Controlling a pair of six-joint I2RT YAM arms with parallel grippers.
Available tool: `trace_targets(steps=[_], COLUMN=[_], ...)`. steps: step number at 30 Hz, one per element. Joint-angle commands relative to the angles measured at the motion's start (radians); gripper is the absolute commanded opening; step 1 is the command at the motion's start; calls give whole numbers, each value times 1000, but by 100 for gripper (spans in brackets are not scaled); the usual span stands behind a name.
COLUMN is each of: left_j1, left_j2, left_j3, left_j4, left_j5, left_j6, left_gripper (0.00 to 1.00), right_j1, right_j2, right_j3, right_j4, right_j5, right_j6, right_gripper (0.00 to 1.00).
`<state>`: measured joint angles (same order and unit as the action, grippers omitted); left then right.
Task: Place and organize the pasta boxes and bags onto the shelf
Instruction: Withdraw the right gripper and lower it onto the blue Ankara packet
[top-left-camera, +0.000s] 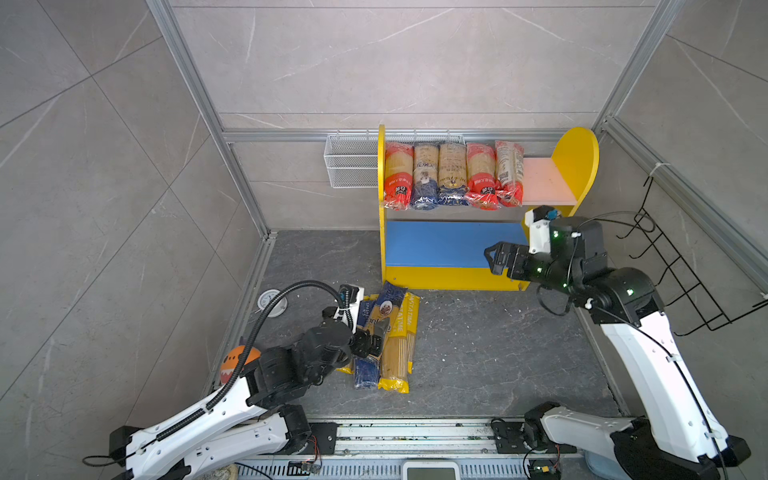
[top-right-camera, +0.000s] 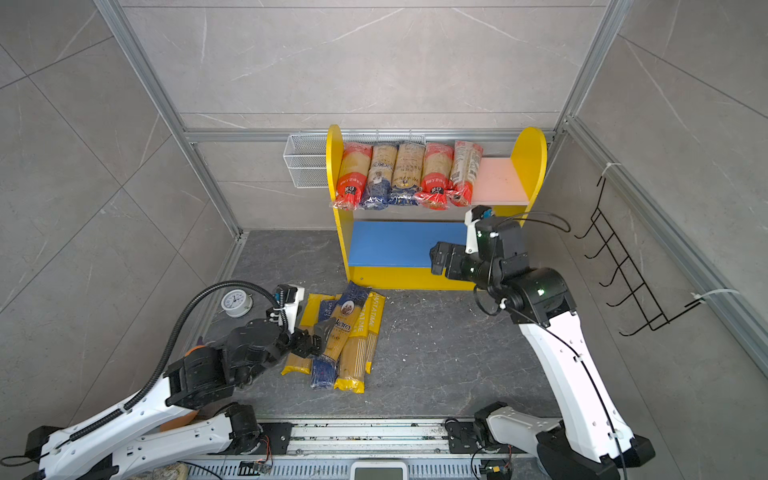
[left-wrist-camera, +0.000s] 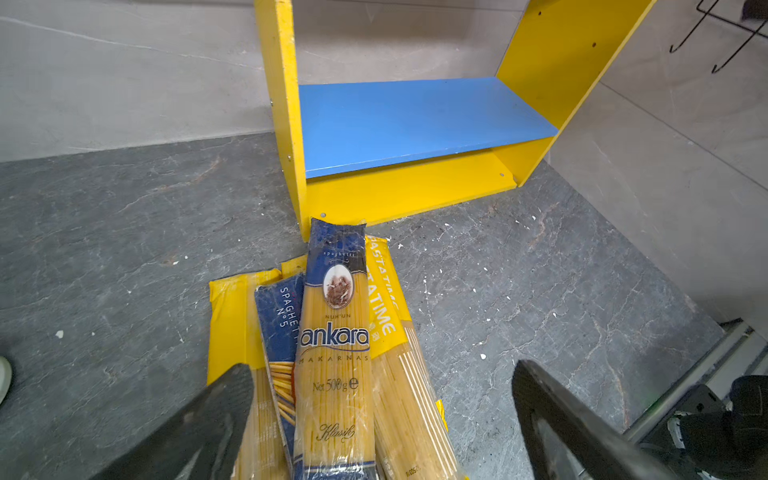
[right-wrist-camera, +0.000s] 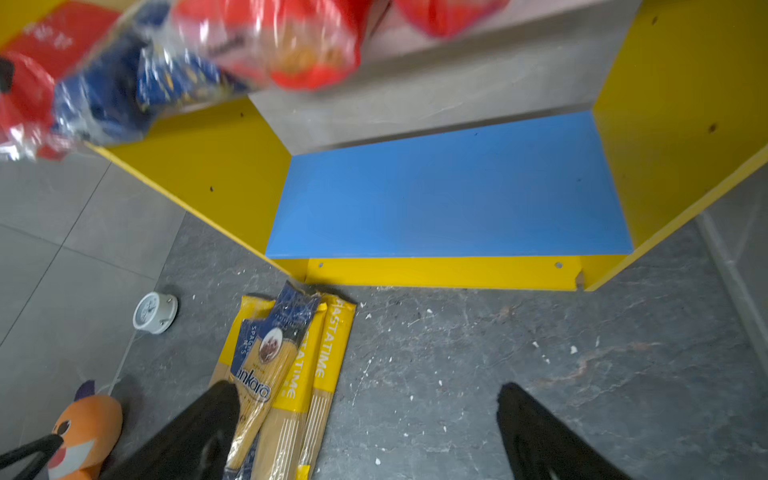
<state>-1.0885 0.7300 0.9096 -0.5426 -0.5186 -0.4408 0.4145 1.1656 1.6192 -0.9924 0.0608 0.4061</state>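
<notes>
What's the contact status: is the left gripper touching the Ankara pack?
Apart. In the left wrist view the left gripper stands open, its fingers on either side of the Ankara pack, with other packs and bare floor showing between.

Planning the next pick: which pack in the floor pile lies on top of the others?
The Ankara bag, see-through with dark-blue ends; it lies slanted across the blue box and the yellow-ended bags beneath it.

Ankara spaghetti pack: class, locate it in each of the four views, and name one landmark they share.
A top view: Ankara spaghetti pack tops the pile, lower middle.
A top view: same pack, lower, left of centre.
Left wrist: topping the pile, running towards the shelf.
Right wrist: on the pile, before the shelf.
Shared landmark: blue lower board.
</notes>
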Motion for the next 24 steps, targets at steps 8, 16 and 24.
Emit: trace_targets(steps=[8, 16, 24], left_j1=[1, 2, 1], left_j2=[-173, -220, -244], left_j3=[-27, 9, 16], left_j4=[-182, -273, -335], left_j5=[-86, -126, -131], left_j6=[-109, -134, -168], left_gripper=[100, 100, 100], right_j1=[238, 524, 712], right_j2=[-154, 17, 407], right_j3=[-484, -584, -378], right_j4=[140, 317, 401], right_j5=[37, 124, 139], right_j6=[207, 340, 385], right_gripper=[100, 100, 100])
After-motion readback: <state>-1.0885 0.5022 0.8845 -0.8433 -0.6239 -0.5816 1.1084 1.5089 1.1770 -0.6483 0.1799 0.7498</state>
